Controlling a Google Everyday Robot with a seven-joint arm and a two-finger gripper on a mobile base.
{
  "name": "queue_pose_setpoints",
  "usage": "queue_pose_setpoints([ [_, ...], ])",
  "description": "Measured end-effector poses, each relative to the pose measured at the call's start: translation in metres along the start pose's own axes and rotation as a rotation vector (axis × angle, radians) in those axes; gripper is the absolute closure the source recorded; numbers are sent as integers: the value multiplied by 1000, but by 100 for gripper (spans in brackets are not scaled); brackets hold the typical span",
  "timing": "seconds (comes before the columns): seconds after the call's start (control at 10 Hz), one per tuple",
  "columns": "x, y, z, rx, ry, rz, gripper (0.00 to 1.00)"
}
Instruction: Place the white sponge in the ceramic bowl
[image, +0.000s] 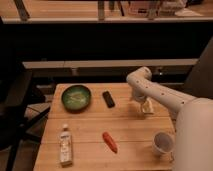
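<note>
The ceramic bowl (76, 97) is dark green with a lighter mottled inside and sits at the back left of the wooden table (90, 125). The white sponge (148, 107) is a small cream block at the table's right side, level with the table top. My gripper (144, 107) hangs straight down from the white arm (160, 94) and is right at the sponge, partly covering it. The bowl is far to the left of the gripper.
A black rectangular object (108, 99) lies between the bowl and the gripper. An orange carrot-like object (110, 141) lies at front centre. A white bottle (65, 145) lies at front left and a white cup (162, 142) stands at front right. A dark chair (15, 115) stands left of the table.
</note>
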Motion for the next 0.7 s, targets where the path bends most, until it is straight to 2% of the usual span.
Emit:
queue_pose_setpoints([
  [0.7,2,3,12,18,-10,11,20],
])
